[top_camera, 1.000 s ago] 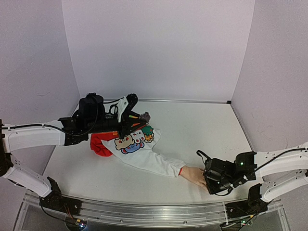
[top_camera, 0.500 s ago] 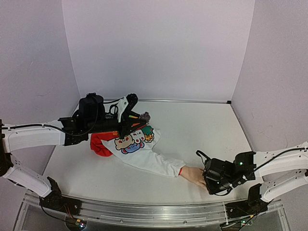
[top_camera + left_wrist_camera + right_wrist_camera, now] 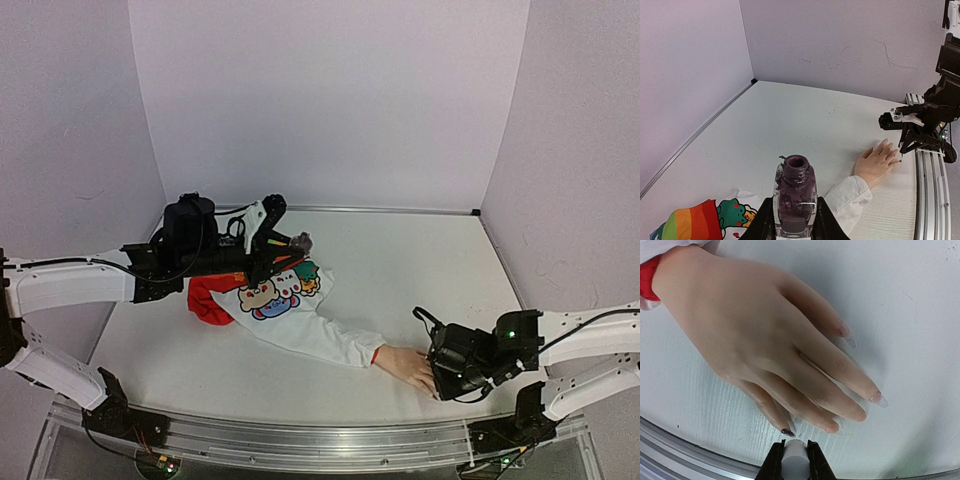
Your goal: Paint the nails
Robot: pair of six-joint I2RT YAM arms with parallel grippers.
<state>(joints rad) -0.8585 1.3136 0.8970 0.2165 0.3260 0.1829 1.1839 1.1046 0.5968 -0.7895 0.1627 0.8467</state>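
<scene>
A pale mannequin hand [image 3: 403,364] lies palm down near the table's front edge, also in the left wrist view [image 3: 876,162] and filling the right wrist view [image 3: 755,330]. Its little-finger nail [image 3: 788,432] is dark; the other nails [image 3: 879,399] look clear. My right gripper [image 3: 793,446] is shut on a pale cap [image 3: 793,457], just off the dark nail's tip; it sits at the fingertips in the top view [image 3: 438,378]. My left gripper [image 3: 795,217] is shut on an open clear bottle of dark purple polish [image 3: 795,197], held upright above the shirt [image 3: 300,242].
A white sleeve [image 3: 320,335] with a cartoon-print shirt [image 3: 275,293] and red cloth [image 3: 208,303] runs from the hand to the back left. A metal rail [image 3: 300,440] lines the front edge, close under the hand. Walls close the back and sides.
My right gripper has shifted slightly to the right and farther from the front edge at the fingertips. The left arm and the bottle have not moved.
</scene>
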